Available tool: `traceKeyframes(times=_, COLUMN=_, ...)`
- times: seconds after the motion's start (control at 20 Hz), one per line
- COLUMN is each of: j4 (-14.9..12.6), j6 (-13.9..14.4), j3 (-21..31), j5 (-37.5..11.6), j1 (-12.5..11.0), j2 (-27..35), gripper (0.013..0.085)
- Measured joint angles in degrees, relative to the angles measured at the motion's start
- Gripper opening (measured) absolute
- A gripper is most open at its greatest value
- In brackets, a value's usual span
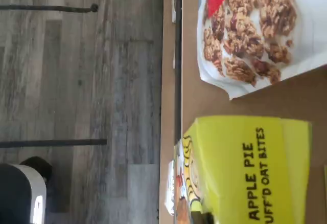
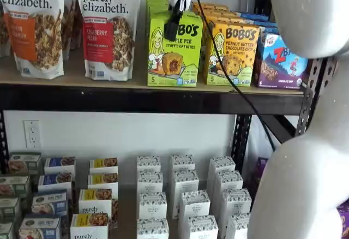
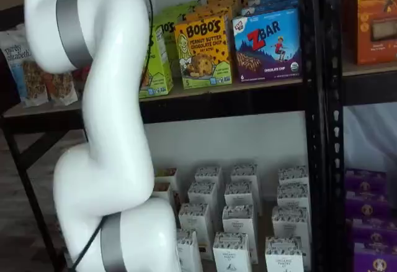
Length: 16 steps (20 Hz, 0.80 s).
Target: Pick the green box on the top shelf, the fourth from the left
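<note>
I see the gripper (image 2: 172, 30) clenched on the green box (image 2: 173, 48), standing on the top shelf (image 2: 82, 78).

Grey wood-plank floor (image 1: 82, 81), white wall (image 2: 109, 132) with an outlet (image 2: 31, 133), black perforated uprights (image 3: 316, 129).

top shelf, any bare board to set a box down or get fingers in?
Little. On the top shelf, one bare gap lies between the cranberry pecan granola bag and the green box; the wrist view shows bare board there too. From the green box on, the peanut butter box and ZBar box stand packed together. The gripper hangs before the green box.
</note>
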Motion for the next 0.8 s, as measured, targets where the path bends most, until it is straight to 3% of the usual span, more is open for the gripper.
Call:
traceKeyframes(times=0.5, j4=0.7, j6=0.8, j3=4.0, j5=-1.2, j1=0.6, j2=-4.8, gripper=0.0250)
traceKeyframes(times=0.8, j4=0.1, j6=2.0, j3=4.1, j5=1.8, j1=1.5, j2=-6.7, gripper=0.0250)
